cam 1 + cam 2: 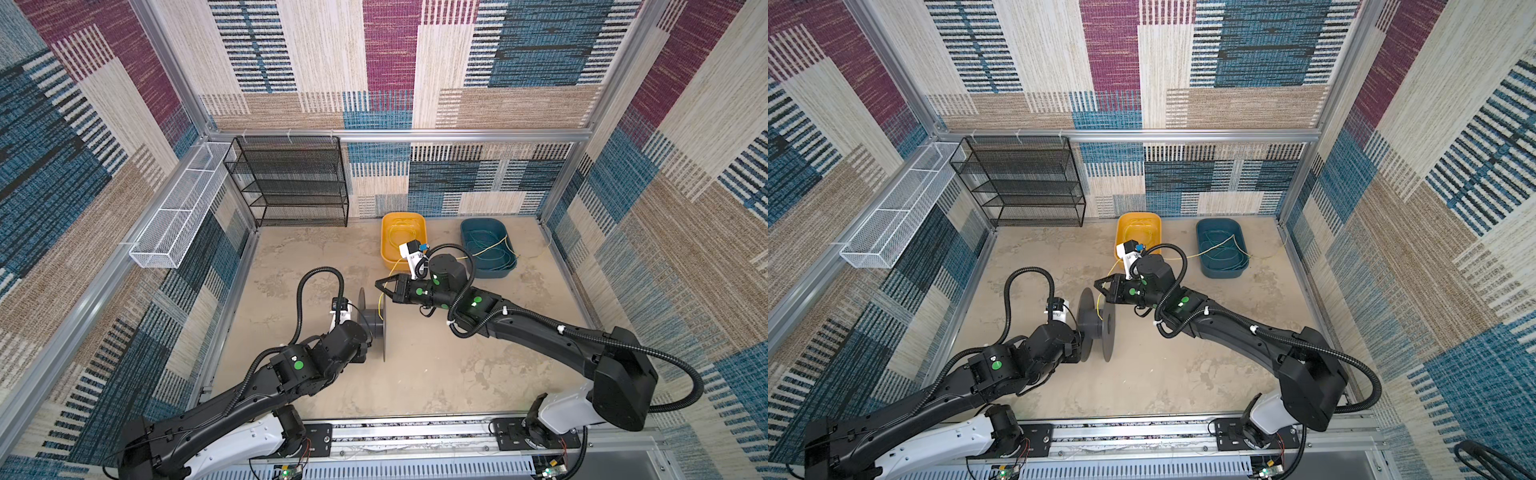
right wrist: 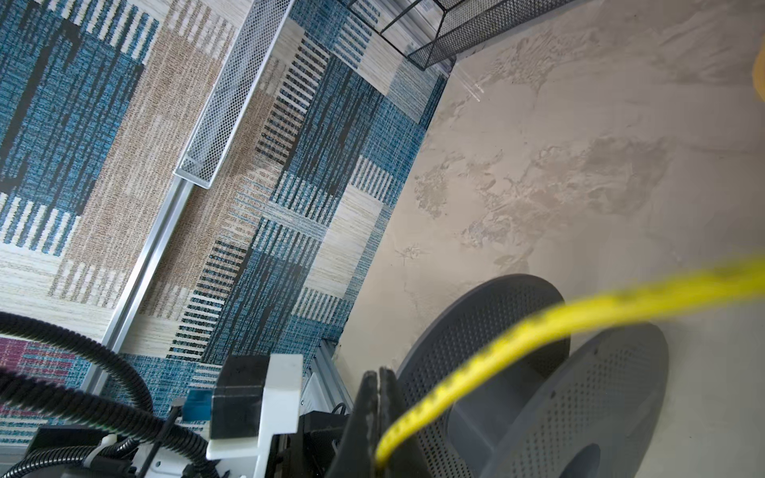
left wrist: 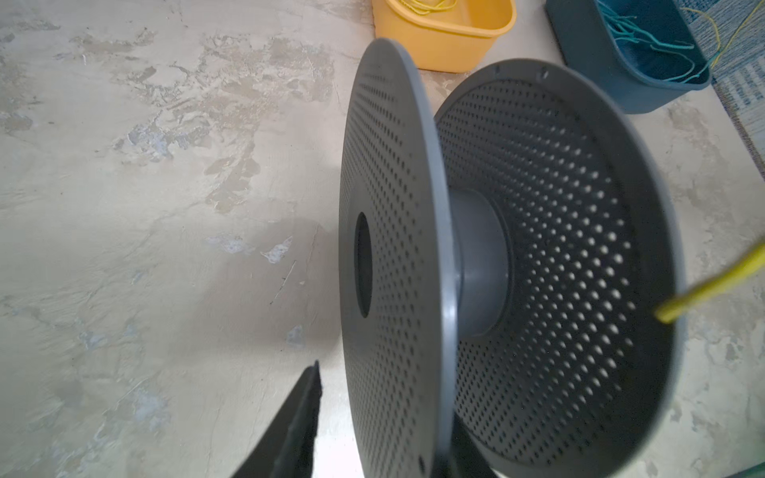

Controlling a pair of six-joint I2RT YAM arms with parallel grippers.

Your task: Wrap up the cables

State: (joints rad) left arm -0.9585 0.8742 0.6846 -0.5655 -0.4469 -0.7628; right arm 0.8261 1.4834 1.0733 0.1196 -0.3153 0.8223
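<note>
A grey spool (image 1: 374,322) with two perforated flanges stands on edge mid-table, also in a top view (image 1: 1096,324). My left gripper (image 3: 381,414) straddles its near flange (image 3: 393,248). One finger (image 3: 302,414) stands off the flange with a gap, so it is open. My right gripper (image 1: 379,286) hovers just above the spool, shut on a thin yellow cable (image 1: 380,305). The cable's free end hangs down between the flanges (image 1: 1099,305). In the right wrist view the cable (image 2: 579,314) leaves the closed fingertips (image 2: 378,372).
A yellow bin (image 1: 388,249) with yellow cable loops and a blue bin (image 1: 494,270) with teal cables stand behind the right arm. Another yellow strand (image 1: 494,245) crosses the blue bin. A black mesh shelf (image 1: 291,183) and a white mesh basket (image 1: 174,216) line the back left.
</note>
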